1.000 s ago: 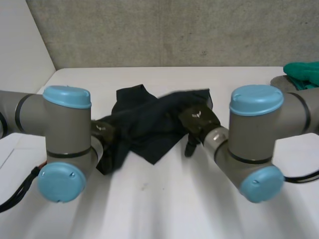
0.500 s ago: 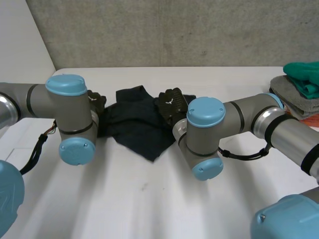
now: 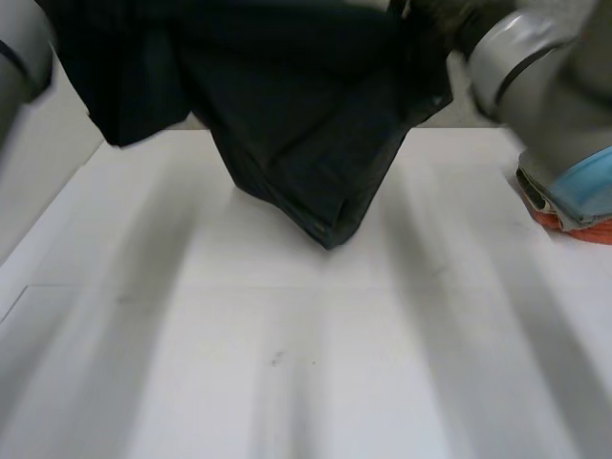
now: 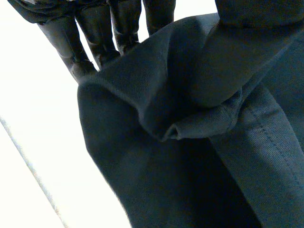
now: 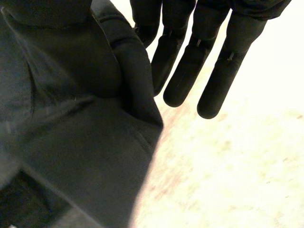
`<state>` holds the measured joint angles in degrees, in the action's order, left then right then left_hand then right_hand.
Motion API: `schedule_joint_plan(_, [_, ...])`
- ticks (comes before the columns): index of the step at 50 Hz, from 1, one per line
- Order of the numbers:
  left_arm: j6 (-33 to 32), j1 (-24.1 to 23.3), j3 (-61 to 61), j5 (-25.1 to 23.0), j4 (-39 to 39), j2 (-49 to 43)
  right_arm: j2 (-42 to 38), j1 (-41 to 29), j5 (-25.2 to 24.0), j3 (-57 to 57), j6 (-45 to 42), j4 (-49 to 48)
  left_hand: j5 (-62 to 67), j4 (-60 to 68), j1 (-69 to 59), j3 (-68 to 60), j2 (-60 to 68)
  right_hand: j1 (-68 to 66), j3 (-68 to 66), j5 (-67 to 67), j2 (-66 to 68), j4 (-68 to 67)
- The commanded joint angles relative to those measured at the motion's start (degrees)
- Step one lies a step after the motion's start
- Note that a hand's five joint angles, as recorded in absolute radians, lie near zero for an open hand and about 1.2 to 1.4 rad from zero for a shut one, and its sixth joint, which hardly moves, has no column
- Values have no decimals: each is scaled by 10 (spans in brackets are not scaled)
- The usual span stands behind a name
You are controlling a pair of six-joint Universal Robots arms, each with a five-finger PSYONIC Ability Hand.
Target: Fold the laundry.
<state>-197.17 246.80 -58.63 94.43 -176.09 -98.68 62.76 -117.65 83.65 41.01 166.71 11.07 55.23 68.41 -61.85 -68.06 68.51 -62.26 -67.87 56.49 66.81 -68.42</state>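
Observation:
A dark navy cloth (image 3: 296,105) hangs in the air above the white table (image 3: 287,363), its lowest fold just over the table's far middle. In the left wrist view my left hand (image 4: 90,38) pinches a bunched edge of the cloth (image 4: 190,142) between its thumb and its fingers. In the right wrist view my right hand (image 5: 209,57) holds another edge of the cloth (image 5: 71,142) under its thumb, the fingers nearly straight beside the fold. My left arm (image 3: 19,48) and right arm (image 3: 545,67) are raised at either side of the cloth.
Something orange (image 3: 583,228) lies at the table's right edge under the right arm. The table's left edge (image 3: 48,225) runs diagonally beside a pale wall. A grey wall stands behind the table.
Both hands have closed on the cloth and lifted it off the table. It now hangs high between the raised arms, where before it lay crumpled at the far middle.

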Motion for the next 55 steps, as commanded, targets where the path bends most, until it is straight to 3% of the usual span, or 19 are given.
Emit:
schedule_joint_plan(1, [114,11,61,-68,97,106,104,49,-36,-46,71,73,148,116,-181,-119,115,-177,-121,135,132,-116])
schedule_joint_plan(8, [154,12,93,-94,125,129,162,78,-58,-46,125,70,148,116,-181,-119,115,-177,-121,135,132,-116])
schedule_joint_plan(14, [154,13,101,-92,127,115,156,94,-70,-46,155,63,148,116,-181,-119,115,-177,-121,135,132,-116])
schedule_joint_plan(22, [151,16,124,-86,112,2,32,67,-68,-52,139,33,148,116,-181,-119,115,-177,-121,135,132,-116])
schedule_joint_plan(27, [136,17,149,-86,58,-136,-88,42,-59,-61,94,-7,148,116,-181,-119,115,-177,-121,135,132,-116])
schedule_joint_plan(30, [134,18,177,-90,30,-225,-150,35,-37,-75,63,-42,148,116,-181,-119,115,-177,-121,135,132,-116])
schedule_joint_plan(32, [136,18,194,-92,20,-265,-213,31,9,-103,22,-77,148,116,-181,-119,115,-177,-121,135,132,-116])
schedule_joint_plan(33, [138,20,204,-94,17,-283,-234,31,32,-115,6,-88,63,31,-97,-35,30,-177,-121,135,132,-116])
schedule_joint_plan(34, [149,19,223,-99,15,-316,-269,30,83,-136,-29,-107,-191,-223,157,219,-224,-177,-121,135,132,-116])
schedule_joint_plan(35, [156,19,233,-101,16,-331,-284,30,109,-145,-50,-116,-330,-362,296,358,-363,-127,-71,85,82,-66])
schedule_joint_plan(37, [167,18,250,-104,18,-348,-305,25,150,-161,-91,-133,-552,-584,519,581,-585,124,180,-167,-170,186])
schedule_joint_plan(38, [177,17,258,-102,22,-350,-315,22,181,-172,-129,-147,-552,-584,519,581,-585,280,337,-323,-326,342])
schedule_joint_plan(42, [195,20,239,-87,31,-326,-295,15,195,-159,-148,-153,-552,-584,519,581,-585,463,519,-506,-509,525])
schedule_joint_plan(45, [196,25,209,-77,31,-296,-259,9,185,-125,-140,-135,-552,-584,519,581,-585,487,543,-530,-533,549])
schedule_joint_plan(55, [135,54,7,-57,60,-152,-53,-21,32,121,-132,19,-552,-584,519,581,-585,417,473,-459,-462,478])
